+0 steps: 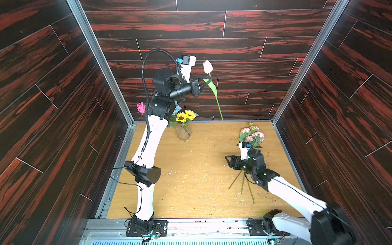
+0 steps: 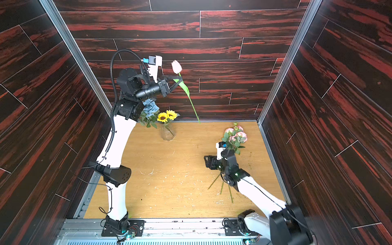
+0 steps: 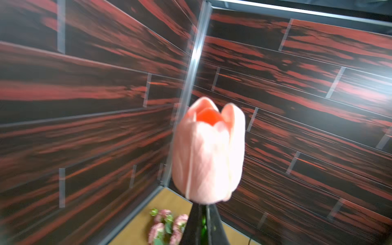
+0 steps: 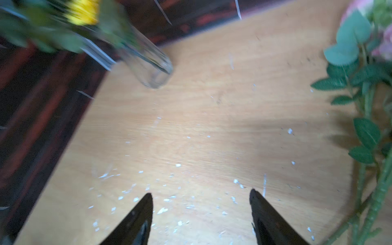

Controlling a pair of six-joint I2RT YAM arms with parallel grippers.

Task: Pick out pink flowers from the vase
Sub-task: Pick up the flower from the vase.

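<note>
My left gripper (image 1: 209, 79) (image 2: 180, 79) (image 3: 202, 214) is shut on the green stem of a pale-pink tulip bud (image 1: 207, 66) (image 2: 176, 66) (image 3: 209, 152). It holds the tulip high in the air to the right of the vase, with the stem hanging down. The clear glass vase (image 1: 183, 132) (image 2: 168, 132) (image 4: 148, 67) stands at the back of the table. Pink ruffled bloom sprays (image 1: 252, 133) (image 2: 235, 134) (image 3: 167, 224) lie on the table at the right. My right gripper (image 1: 230, 161) (image 2: 206, 161) (image 4: 200, 194) hovers low beside their stems, open and empty.
Yellow sunflowers (image 1: 186, 116) and a dusty-blue rose (image 2: 150, 107) stay in the vase. A bright pink rose (image 1: 141, 107) shows past the left arm, its stem hidden. Dark wood-patterned walls close in the wooden table (image 1: 191, 180) on three sides.
</note>
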